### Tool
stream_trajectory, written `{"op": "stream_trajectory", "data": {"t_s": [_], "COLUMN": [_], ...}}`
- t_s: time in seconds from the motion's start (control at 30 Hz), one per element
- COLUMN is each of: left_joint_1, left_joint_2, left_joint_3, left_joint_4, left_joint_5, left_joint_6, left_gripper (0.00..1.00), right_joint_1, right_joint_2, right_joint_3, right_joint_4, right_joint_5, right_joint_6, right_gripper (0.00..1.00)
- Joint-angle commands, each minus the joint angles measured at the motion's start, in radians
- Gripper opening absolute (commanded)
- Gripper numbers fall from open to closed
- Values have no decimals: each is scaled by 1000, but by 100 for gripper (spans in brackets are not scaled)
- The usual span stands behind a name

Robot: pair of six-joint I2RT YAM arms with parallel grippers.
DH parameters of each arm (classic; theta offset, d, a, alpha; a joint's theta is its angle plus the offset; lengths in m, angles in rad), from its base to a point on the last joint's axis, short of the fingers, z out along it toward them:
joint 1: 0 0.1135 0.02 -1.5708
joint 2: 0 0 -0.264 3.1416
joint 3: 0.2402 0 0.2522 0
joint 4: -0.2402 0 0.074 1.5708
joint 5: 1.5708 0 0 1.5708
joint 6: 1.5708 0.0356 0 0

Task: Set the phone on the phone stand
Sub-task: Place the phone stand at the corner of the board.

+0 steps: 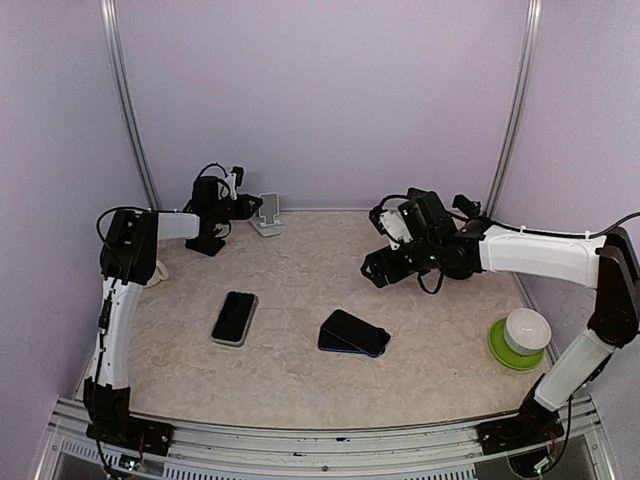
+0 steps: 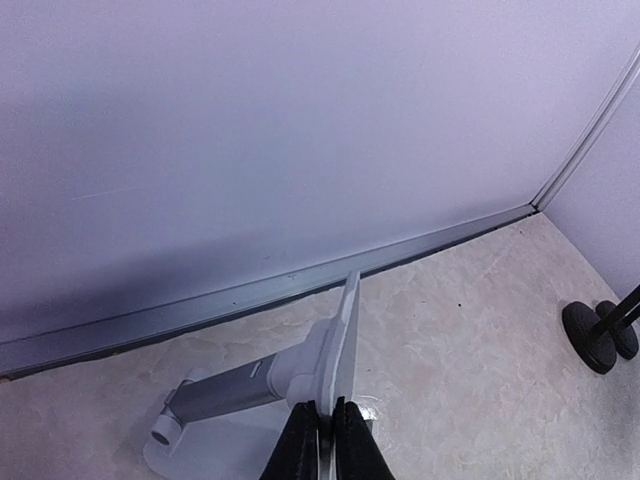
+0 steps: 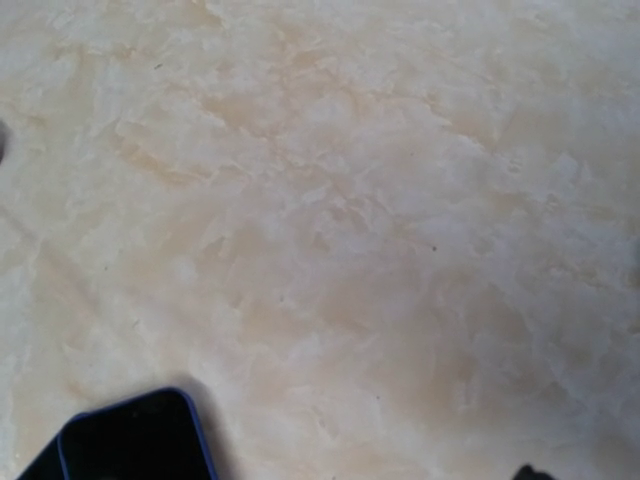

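The white phone stand [image 1: 268,213] sits at the back of the table near the wall. My left gripper [image 1: 257,208] is shut on it; in the left wrist view the black fingers [image 2: 300,440] pinch the lower edge of the stand's tilted plate [image 2: 345,335]. One phone in a light case [image 1: 234,318] lies flat at left of centre. A dark phone in a blue case [image 1: 353,333] lies at centre, and its corner [image 3: 140,440] shows in the right wrist view. My right gripper [image 1: 380,268] hovers open above the table behind that phone, holding nothing.
A green dish with a white bowl on it [image 1: 518,340] stands at the right edge. Purple walls close the back and sides, with a metal rail [image 2: 250,295] along the back wall's foot. A black round object [image 2: 595,335] shows at the right of the left wrist view.
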Motion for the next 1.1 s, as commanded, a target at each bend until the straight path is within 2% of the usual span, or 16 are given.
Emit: {"op": "stream_trajectory", "data": {"t_s": [0.0,0.13,0.23,0.3,0.47,0.57,0.63,0.87,1.07], "left_joint_1": [-6,-10,-13,-13,-14,-13,-13,-18,-35], "left_joint_2": [8,4,-6,-18,-65,-93,-110,-183,-278], "left_joint_3": [2,-4,-19,-39,-101,-125,-134,-152,-206], "left_joint_4": [-7,-18,-28,-27,0,4,-3,-40,-112], "left_joint_5": [18,20,18,6,-8,-20,-22,-37,-125], "left_joint_6": [-17,-20,-12,-14,-31,-42,-45,-53,-52], "left_gripper": [12,28,32,39,67,86,98,99,99], "right_joint_1": [5,6,6,6,6,6,6,7,12], "right_joint_2": [7,4,5,6,14,22,31,69,73], "right_joint_3": [30,34,37,40,49,54,60,72,71], "right_joint_4": [-10,-11,-11,-11,-16,-27,-43,-94,-92], "right_joint_5": [2,2,0,-1,-12,-19,-36,-88,-99], "right_joint_6": [-5,-7,-9,-10,-13,-21,-35,-79,-80], "right_gripper": [84,84,84,84,86,91,98,100,100]}}
